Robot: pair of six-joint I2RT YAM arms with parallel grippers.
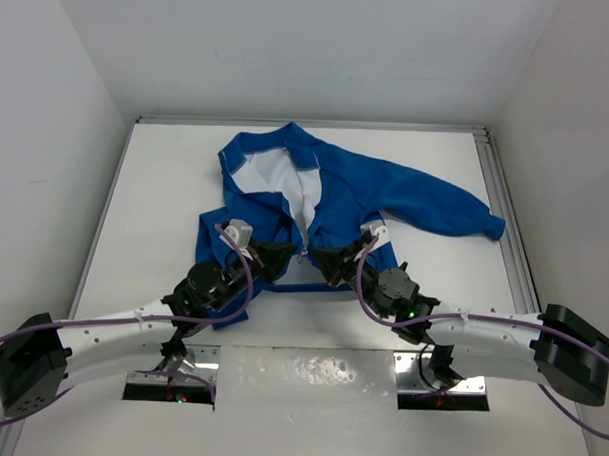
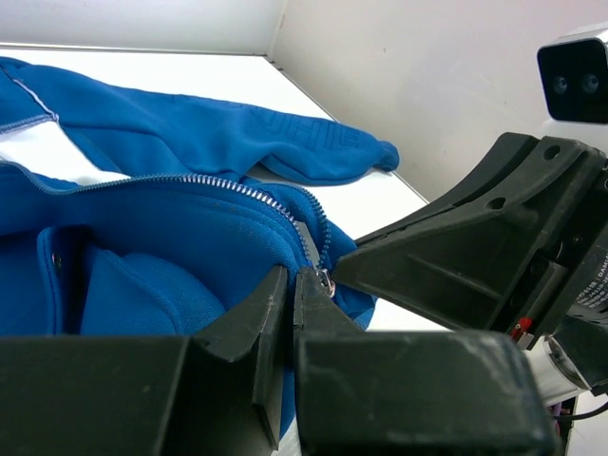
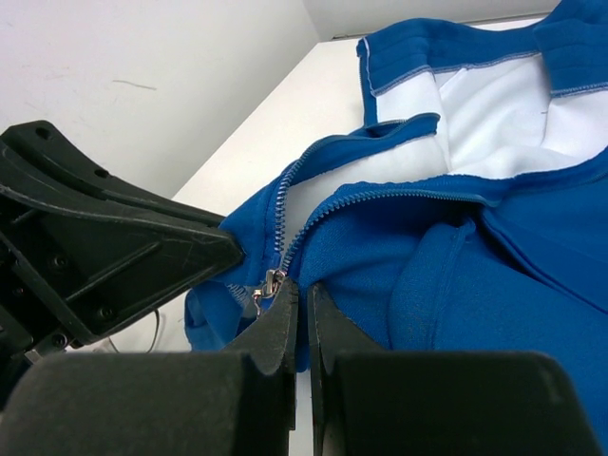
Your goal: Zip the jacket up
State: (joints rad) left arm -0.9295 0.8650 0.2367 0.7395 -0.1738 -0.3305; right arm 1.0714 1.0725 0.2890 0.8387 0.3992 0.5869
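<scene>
The bright blue jacket (image 1: 346, 189) lies face up mid-table, its collar at the far end and white lining (image 1: 271, 177) showing. The zipper is joined only at the near hem, where the small metal pull (image 1: 304, 254) sits. My left gripper (image 1: 284, 255) is shut on the hem fabric just left of the pull (image 2: 325, 282). My right gripper (image 1: 328, 259) is shut on the hem fabric just right of the pull (image 3: 273, 283). The two grippers nearly touch. The open zipper teeth (image 3: 380, 198) spread apart toward the collar.
One sleeve (image 1: 455, 208) stretches out to the right, toward a metal rail (image 1: 501, 195) along the table's right edge. White walls close in the table (image 1: 156, 183) on three sides. The other sleeve is folded down along the jacket's left side.
</scene>
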